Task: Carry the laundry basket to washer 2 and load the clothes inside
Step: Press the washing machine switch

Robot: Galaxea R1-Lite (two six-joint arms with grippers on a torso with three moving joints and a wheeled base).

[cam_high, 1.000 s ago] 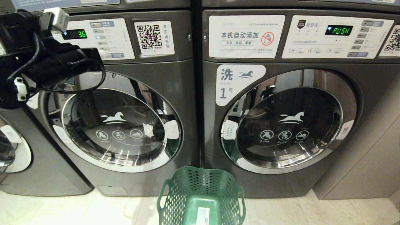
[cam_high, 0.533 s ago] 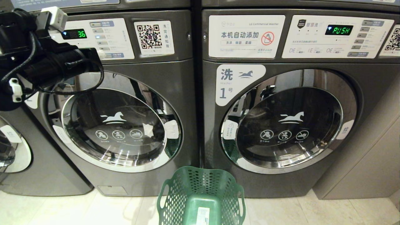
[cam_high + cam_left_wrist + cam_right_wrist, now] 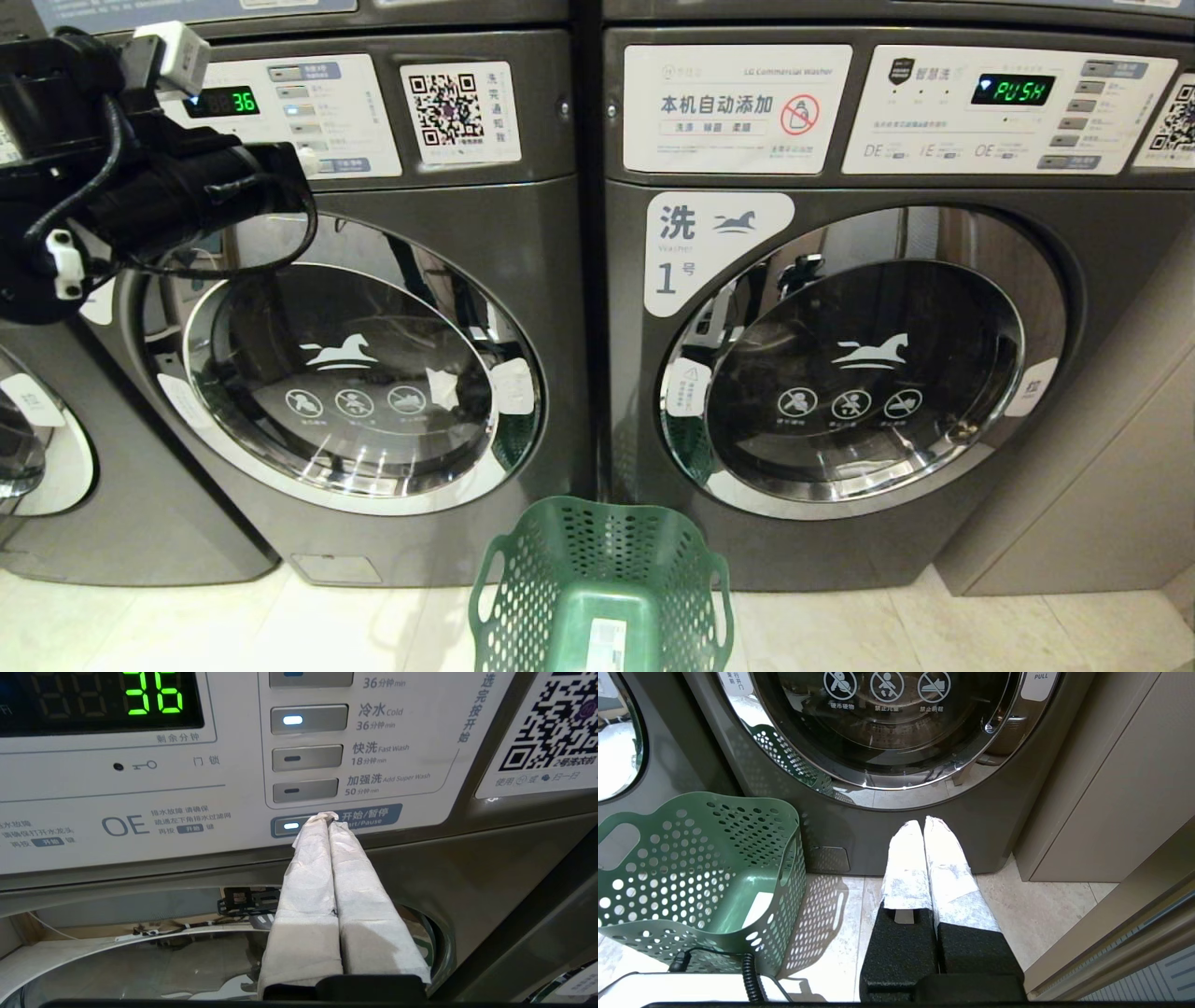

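The green perforated laundry basket (image 3: 602, 588) stands on the floor between the two washers, and only a white label shows inside it (image 3: 691, 872). No clothes are in view. Washer 2 (image 3: 355, 373) is the left machine; its door is closed and its display (image 3: 154, 695) reads 36. My left gripper (image 3: 301, 161) is raised to that washer's control panel. It is shut, and its wrapped tips (image 3: 327, 816) rest at the lit Start/Pause button (image 3: 292, 825). My right gripper (image 3: 923, 823) hangs low and shut over the floor, in front of washer 1 (image 3: 887, 718).
Washer 1 (image 3: 859, 373) on the right has its door closed and its display reads PUSH. Another machine (image 3: 37, 448) stands at the far left. A beige cabinet (image 3: 1102, 485) flanks washer 1. Pale tiled floor (image 3: 1045, 905) runs along the front.
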